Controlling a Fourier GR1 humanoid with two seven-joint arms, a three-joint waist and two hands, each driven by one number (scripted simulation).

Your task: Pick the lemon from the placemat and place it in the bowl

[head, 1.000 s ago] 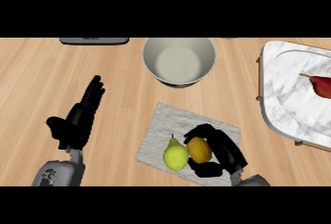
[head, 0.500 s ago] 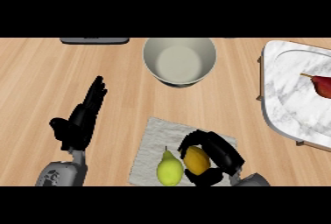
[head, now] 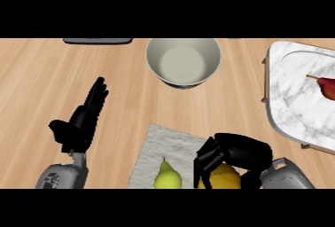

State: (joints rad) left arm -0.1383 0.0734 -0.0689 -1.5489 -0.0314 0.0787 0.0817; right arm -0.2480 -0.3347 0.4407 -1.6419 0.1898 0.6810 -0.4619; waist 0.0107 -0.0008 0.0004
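The yellow lemon (head: 224, 178) is held in my right hand above the grey placemat (head: 165, 146) at the view's lower middle. My right hand (head: 237, 153) sits over it, fingers curled round its top and left side, hiding most of it. A yellow-green pear (head: 167, 175) lies just left of the lemon on the mat. The pale bowl (head: 182, 60) stands at the top centre, well apart from the mat. My left hand (head: 82, 120) rests open at the left, fingers up, above the bare wood.
A white marble tray (head: 293, 102) on the right holds a dark red pear-like fruit (head: 323, 88). A dark flat object (head: 98, 41) lies at the counter's far edge, upper left. Wooden counter lies between mat and bowl.
My right hand, with the lemon in it, has come lower in the view, toward me. The pear has slid the same way. My left hand has stayed put.
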